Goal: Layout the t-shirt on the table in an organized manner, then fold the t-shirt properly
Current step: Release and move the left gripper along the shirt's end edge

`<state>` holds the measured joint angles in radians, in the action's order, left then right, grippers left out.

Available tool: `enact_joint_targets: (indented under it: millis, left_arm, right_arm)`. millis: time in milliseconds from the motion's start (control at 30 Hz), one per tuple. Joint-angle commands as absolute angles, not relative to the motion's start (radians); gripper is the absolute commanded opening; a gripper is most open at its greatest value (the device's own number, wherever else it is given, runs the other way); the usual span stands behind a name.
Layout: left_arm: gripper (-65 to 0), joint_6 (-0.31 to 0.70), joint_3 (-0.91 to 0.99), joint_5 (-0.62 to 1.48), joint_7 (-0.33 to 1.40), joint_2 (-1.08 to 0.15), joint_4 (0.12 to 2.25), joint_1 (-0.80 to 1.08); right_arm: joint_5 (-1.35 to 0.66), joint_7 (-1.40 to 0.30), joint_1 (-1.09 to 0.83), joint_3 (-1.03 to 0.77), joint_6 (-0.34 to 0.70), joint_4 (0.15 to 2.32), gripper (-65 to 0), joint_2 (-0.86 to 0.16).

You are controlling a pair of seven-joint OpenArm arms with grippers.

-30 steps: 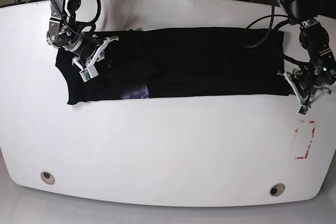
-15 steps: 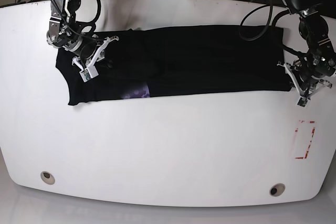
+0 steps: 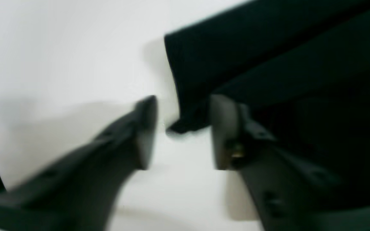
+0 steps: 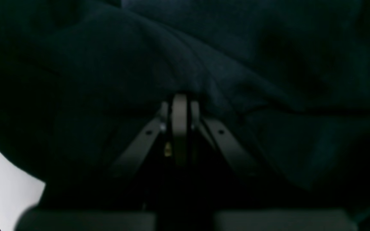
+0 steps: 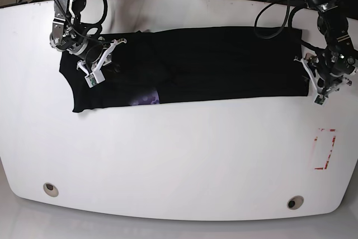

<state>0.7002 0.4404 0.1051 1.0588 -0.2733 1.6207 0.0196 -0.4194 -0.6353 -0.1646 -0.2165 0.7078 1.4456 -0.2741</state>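
Since a second ago, the left gripper [image 3: 181, 131] has let go of the hem corner at the shirt's end and moved level toward the table's far edge; its jaws now stand apart, straddling that loose corner without pinching it. At the opposite end, the right gripper [image 5: 96, 70] has not shifted: the wrist view shows its fingers pressed together with dark cloth bunched around the tips, so it appears clamped on the black short-sleeved cloth t-shirt [image 5: 212, 62]. That shirt lies stretched as a long band across the far half of the glossy white table [image 5: 179, 155], a purple patch [image 5: 146, 99] peeking from under a folded layer along its near edge. Being soft, light and limp, the fabric should drape and wrinkle rather than hold shape, and may slide on the slick surface. Corners and hems, where layers stack, look like the surest places to pinch it.
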Motion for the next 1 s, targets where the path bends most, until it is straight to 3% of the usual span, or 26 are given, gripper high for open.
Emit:
enact_joint_targets:
  millis: [0, 133, 600, 967]
  left_arm:
    - [-27.5, 0.698, 0.443, 0.108, 1.049, -0.294, 1.641, 0.013]
    - [-22.6, 0.698, 0.443, 0.108, 1.053, -0.294, 1.644, 0.022]
    - [-21.8, 0.698, 0.449, 0.199, 1.293, -0.320, 1.917, -0.004]
    - [-21.5, 0.698, 0.657, 0.421, 1.331, -0.308, 1.827, -0.033]
  right_arm:
    - [-0.355, -0.717, -0.173, -0.214, 0.698, 1.442, -64.7, -0.282]
    - [-0.355, -0.717, -0.171, -0.214, 0.698, 1.442, -64.7, -0.282]
    - [-0.355, -0.717, -0.171, -0.214, 0.698, 1.442, -64.7, -0.282]
    - [-0.355, -0.717, -0.160, -0.214, 0.698, 1.442, -64.7, -0.282]
